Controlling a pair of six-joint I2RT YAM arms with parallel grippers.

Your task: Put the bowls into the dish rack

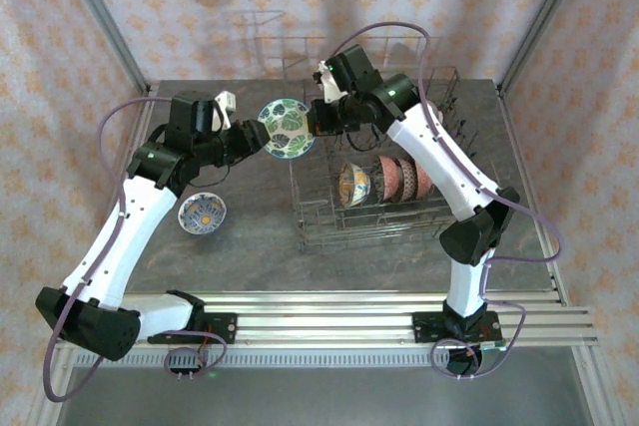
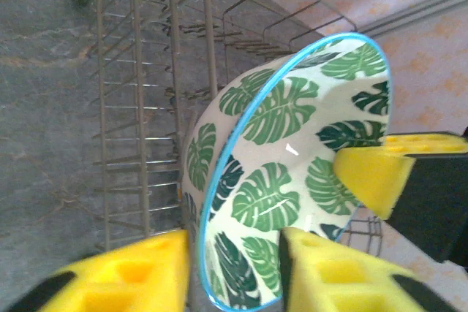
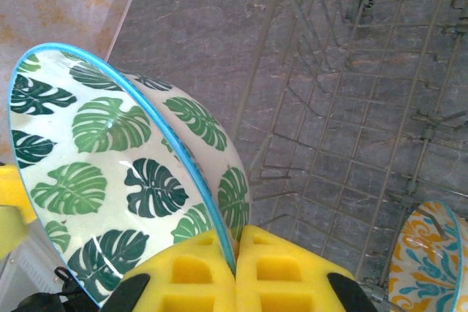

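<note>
A green leaf-patterned bowl [image 1: 286, 128] [image 2: 285, 173] [image 3: 110, 180] with a blue rim hangs in the air at the left end of the dish rack [image 1: 369, 229], tilted on edge between both grippers. My right gripper [image 1: 315, 122] [image 3: 235, 253] is shut on its rim, one pad inside and one outside. My left gripper [image 1: 258, 137] [image 2: 234, 253] stands open astride the opposite rim, with a gap showing beside its outer pad. Four patterned bowls stand on edge in the rack, among them an orange-teal one [image 1: 352, 184] [image 3: 431, 261]. A blue-white bowl [image 1: 202, 213] lies on the table.
The wire rack [image 2: 139, 107] [image 3: 351, 107] has upright tines and free slots at its back and left. The grey stone tabletop [image 1: 250, 236] runs to patterned walls at the back and sides. A metal rail [image 1: 329, 321] holds both arm bases at the near edge.
</note>
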